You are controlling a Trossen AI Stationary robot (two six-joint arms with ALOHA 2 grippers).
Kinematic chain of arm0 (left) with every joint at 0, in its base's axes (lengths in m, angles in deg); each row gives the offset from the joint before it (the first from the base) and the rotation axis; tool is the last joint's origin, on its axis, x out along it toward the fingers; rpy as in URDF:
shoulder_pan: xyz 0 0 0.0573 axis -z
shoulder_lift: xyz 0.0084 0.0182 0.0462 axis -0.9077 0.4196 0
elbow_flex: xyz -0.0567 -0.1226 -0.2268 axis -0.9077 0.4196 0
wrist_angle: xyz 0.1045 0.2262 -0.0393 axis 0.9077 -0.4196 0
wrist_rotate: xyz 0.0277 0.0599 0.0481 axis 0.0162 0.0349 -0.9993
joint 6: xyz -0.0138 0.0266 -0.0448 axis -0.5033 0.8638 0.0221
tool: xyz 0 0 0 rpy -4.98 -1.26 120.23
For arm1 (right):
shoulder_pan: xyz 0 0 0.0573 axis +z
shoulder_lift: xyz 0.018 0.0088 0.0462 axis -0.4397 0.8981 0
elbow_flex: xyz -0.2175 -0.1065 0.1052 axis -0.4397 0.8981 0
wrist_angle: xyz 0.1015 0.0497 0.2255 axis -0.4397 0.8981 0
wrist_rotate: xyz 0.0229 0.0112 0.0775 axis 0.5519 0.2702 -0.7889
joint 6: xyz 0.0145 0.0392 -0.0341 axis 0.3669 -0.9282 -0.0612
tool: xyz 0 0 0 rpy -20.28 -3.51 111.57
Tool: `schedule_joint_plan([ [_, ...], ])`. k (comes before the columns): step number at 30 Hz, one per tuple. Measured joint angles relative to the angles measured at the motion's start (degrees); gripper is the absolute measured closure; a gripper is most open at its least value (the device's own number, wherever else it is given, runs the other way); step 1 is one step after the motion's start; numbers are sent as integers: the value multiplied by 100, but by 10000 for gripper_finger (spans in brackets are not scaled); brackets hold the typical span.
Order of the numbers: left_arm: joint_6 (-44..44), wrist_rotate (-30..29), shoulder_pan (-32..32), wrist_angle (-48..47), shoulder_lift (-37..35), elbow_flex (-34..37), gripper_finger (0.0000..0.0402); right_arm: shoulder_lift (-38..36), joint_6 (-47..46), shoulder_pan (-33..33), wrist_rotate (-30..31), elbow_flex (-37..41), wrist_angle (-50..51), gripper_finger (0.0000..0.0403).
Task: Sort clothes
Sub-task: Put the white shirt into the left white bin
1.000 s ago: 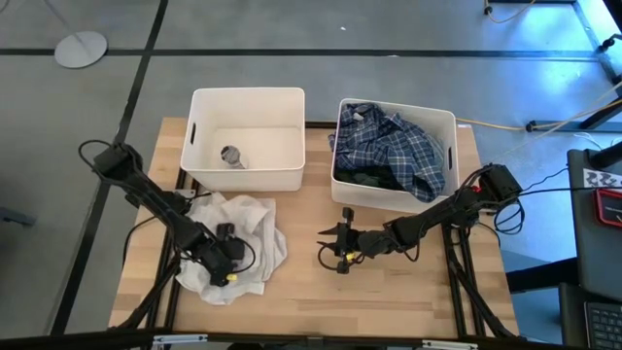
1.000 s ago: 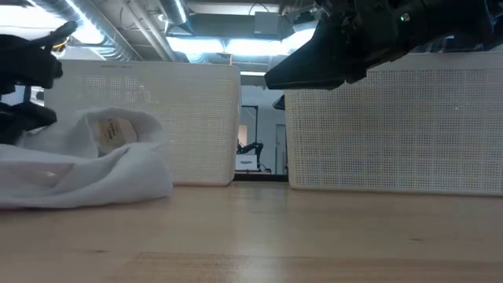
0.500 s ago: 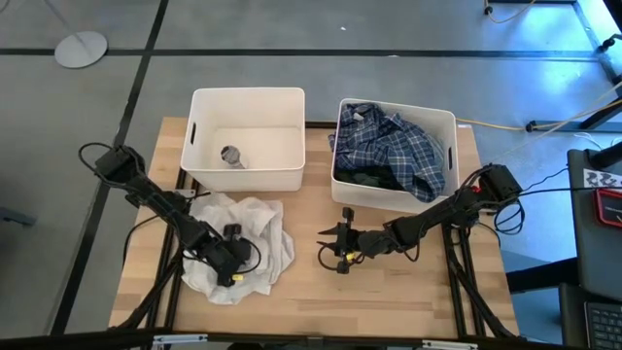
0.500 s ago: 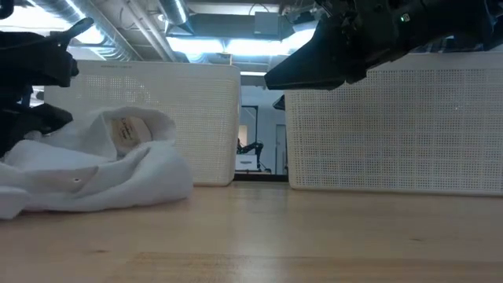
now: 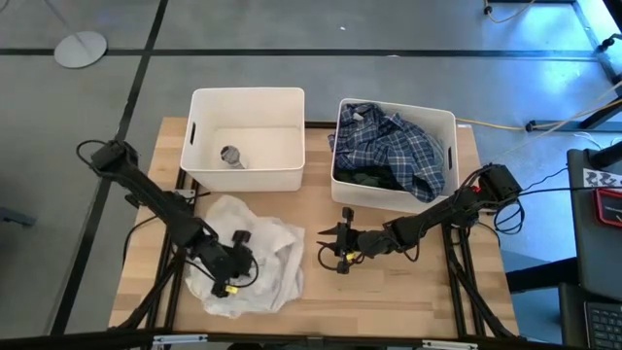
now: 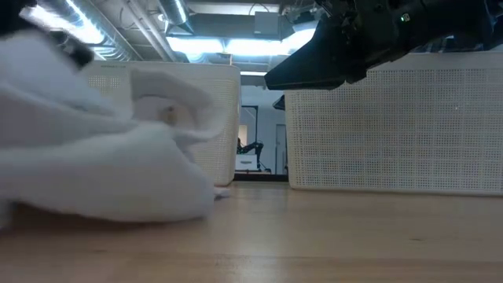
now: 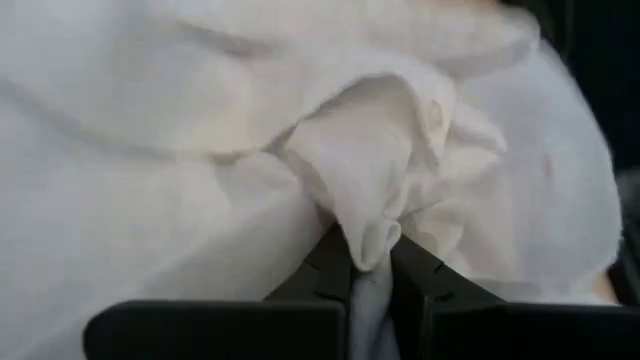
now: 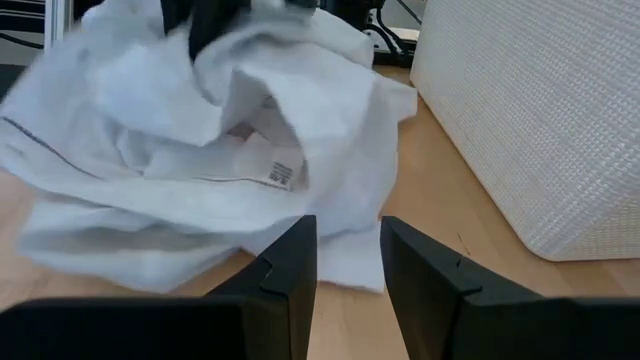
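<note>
A crumpled white garment (image 5: 255,261) lies on the table's left half, in front of the left bin; it fills the left of the low view (image 6: 102,165). My left gripper (image 5: 245,264) is shut on it, in the middle of the heap. My right gripper (image 5: 324,243) hovers open to the garment's right, pointing at it, with nothing between its fingers (image 8: 290,265). A navy-and-white plaid shirt (image 5: 394,146) and a dark green piece (image 5: 364,180) lie in the right bin (image 5: 447,131). My left gripper pinches a bunched-up fold of the white garment (image 7: 378,225) between its two fingers, which slant down into the heap from the table's left. The fold stands up from between the fingertips. The garment's lower part rests on the table (image 6: 118,208).
The left white bin (image 5: 199,136) holds one small grey item (image 5: 230,156). Both bins stand along the table's far side. Bare wood (image 5: 389,292) lies to the right of the garment and along the near edge.
My left gripper has shut on the white garment, then risen and gone toward the table's right and near edges. The garment has been pulled up into a taller heap and dragged right, with its lower part still on the table.
</note>
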Motion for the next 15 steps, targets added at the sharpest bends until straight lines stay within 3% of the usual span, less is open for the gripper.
schedule_joint_plan([
  [8, 1316, -1200, 0, -942, -775, -1503, 386, 0, 0, 0, 0, 0, 0, 285],
  [15, 2569, -2376, -2, -1009, -1099, -2442, 384, 2, 2, 0, 0, 0, 0, 285],
])
